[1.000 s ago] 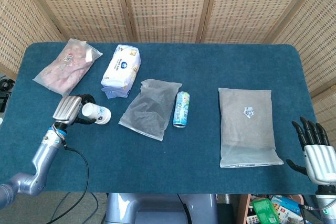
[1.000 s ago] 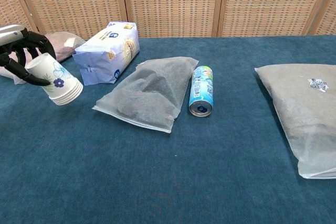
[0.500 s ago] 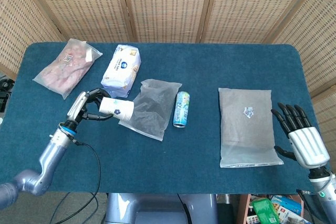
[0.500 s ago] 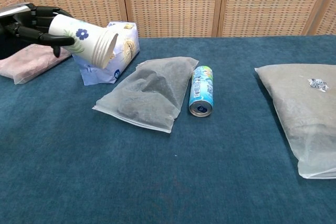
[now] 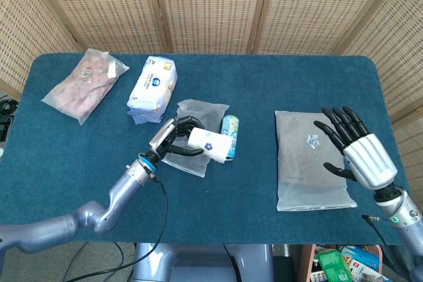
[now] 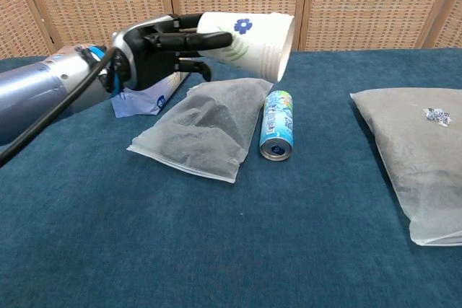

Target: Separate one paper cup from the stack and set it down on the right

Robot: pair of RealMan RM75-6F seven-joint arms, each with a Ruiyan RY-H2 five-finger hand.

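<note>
Your left hand (image 5: 173,138) grips the one stack of paper cups (image 6: 245,32) on its side, mouth toward the right, raised over the clear bag (image 6: 204,129) and the single drink can (image 6: 277,125), fingers (image 6: 189,40) wrapped round the cup wall. Your right hand (image 5: 353,146), seen only in the head view, hovers with fingers spread and holding nothing, over the right edge of the grey pouch (image 5: 309,160). The worktop (image 5: 264,90) carries one white packet (image 5: 153,86) and one pink bag (image 5: 84,84); only the chest view shows the stack's open rim.
</note>
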